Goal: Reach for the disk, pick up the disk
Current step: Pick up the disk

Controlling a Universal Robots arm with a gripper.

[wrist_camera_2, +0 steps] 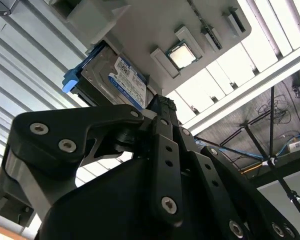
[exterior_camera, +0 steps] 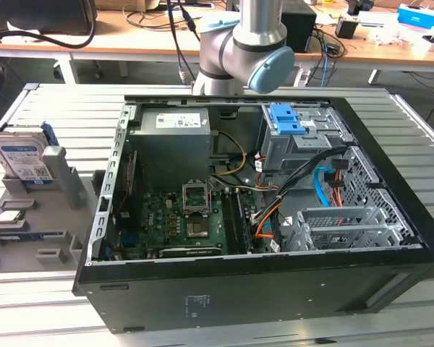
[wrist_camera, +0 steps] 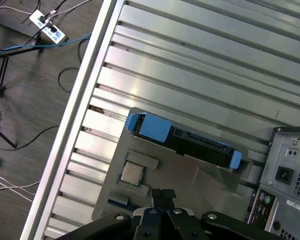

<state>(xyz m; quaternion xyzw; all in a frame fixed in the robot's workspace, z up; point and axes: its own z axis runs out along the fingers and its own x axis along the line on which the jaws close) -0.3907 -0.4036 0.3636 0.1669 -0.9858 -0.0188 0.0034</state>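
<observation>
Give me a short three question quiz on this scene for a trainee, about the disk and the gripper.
1. True or false: the disk lies inside the open computer case.
2. The disk's side rail is: A red, B blue, C green.
3. Complete: in the first wrist view the gripper is ___ the disk (touching / apart from).
Key: 1 false, it stands in the grey holder at the exterior view's left of the case. 2 B. 3 apart from.
</observation>
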